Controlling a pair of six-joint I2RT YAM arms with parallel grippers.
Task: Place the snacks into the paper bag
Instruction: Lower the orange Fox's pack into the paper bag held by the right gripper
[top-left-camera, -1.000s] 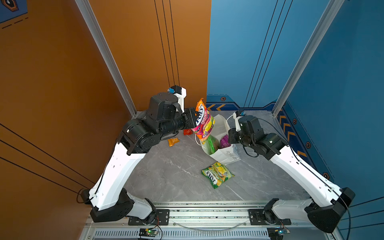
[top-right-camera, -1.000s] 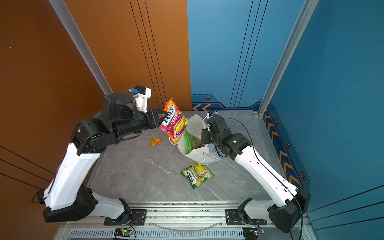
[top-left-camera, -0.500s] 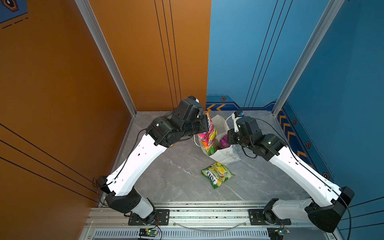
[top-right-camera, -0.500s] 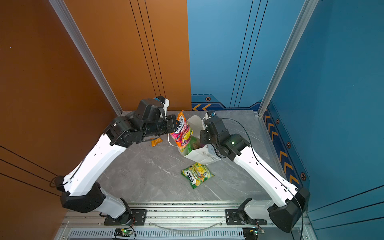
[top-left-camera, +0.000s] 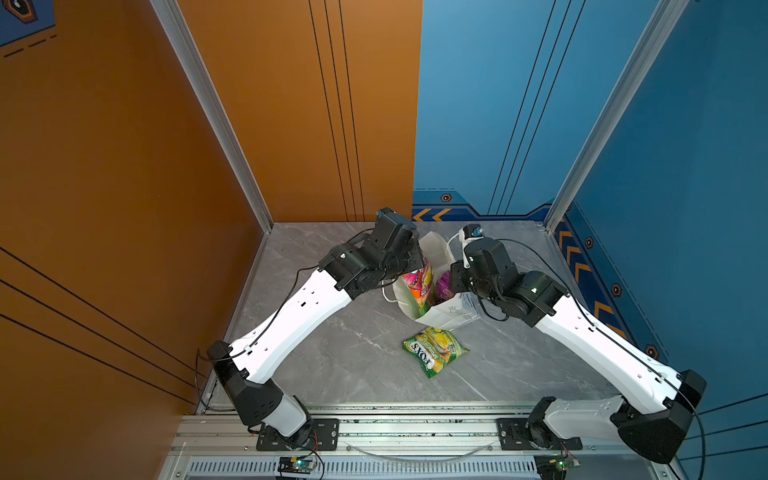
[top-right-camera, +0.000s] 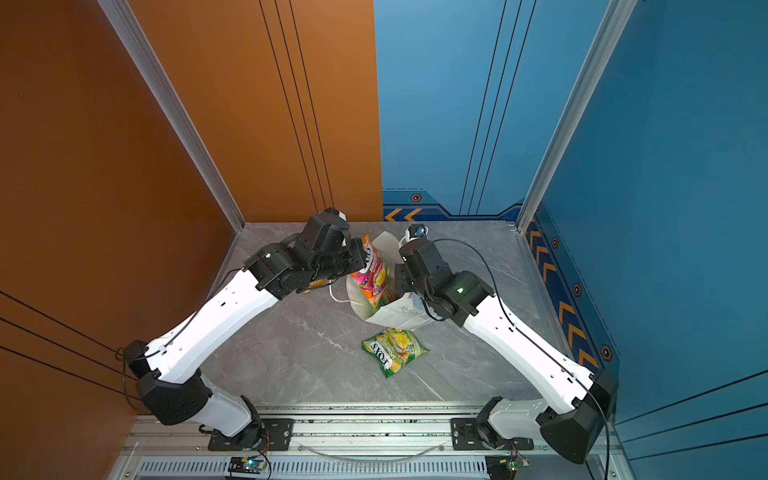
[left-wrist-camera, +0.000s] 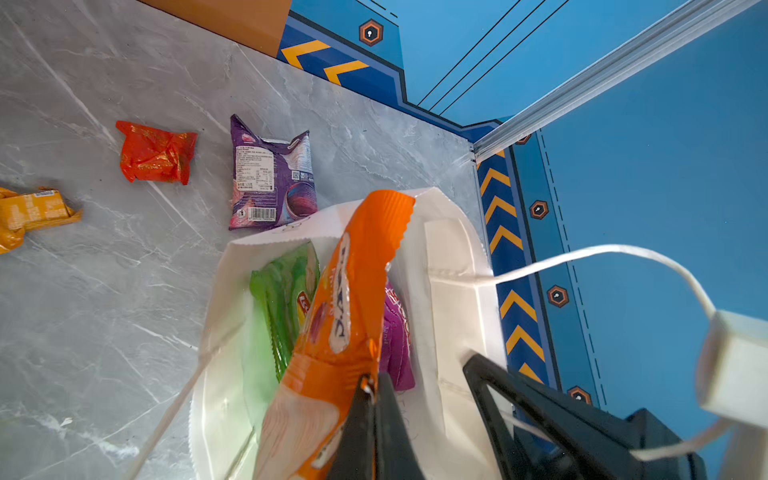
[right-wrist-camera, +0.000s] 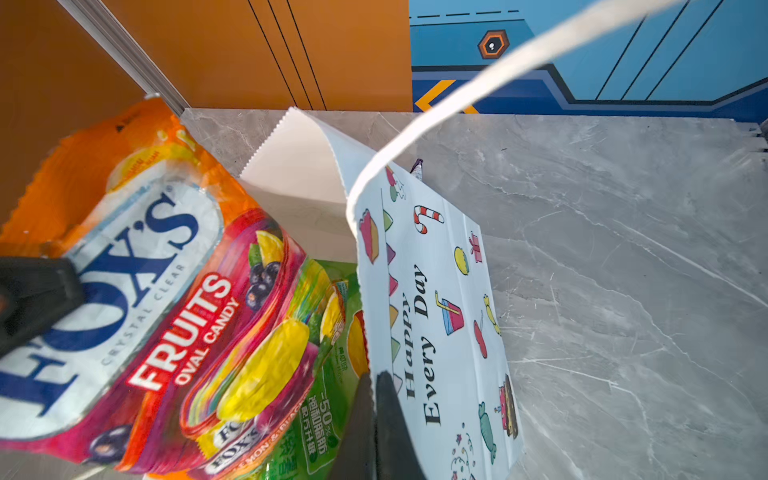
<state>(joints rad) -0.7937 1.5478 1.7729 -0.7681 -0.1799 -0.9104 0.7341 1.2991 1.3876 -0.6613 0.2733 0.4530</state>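
Note:
The white paper bag (top-left-camera: 449, 316) (top-right-camera: 399, 316) stands open mid-table. My left gripper (left-wrist-camera: 372, 384) (top-right-camera: 361, 257) is shut on the orange FOX'S candy bag (left-wrist-camera: 353, 299) (right-wrist-camera: 166, 291), whose lower end sits inside the bag's mouth. Inside lie a green chip bag (left-wrist-camera: 286, 299) and a purple packet (left-wrist-camera: 395, 332). My right gripper (right-wrist-camera: 372, 380) (top-left-camera: 455, 286) is shut on the paper bag's printed wall (right-wrist-camera: 436, 311). In both top views a green FOX'S bag (top-left-camera: 434, 351) (top-right-camera: 395, 351) lies flat in front of the paper bag.
Behind the paper bag, in the left wrist view, lie a purple packet (left-wrist-camera: 272, 174), a red packet (left-wrist-camera: 156, 153) and an orange packet (left-wrist-camera: 33, 214). A white cord handle (left-wrist-camera: 623, 253) loops over the right gripper. Orange and blue walls close the table's back and sides.
My left arm has stretched forward and down, bringing the orange FOX'S bag from above the paper bag into its mouth. The right gripper has stayed on the bag's wall.

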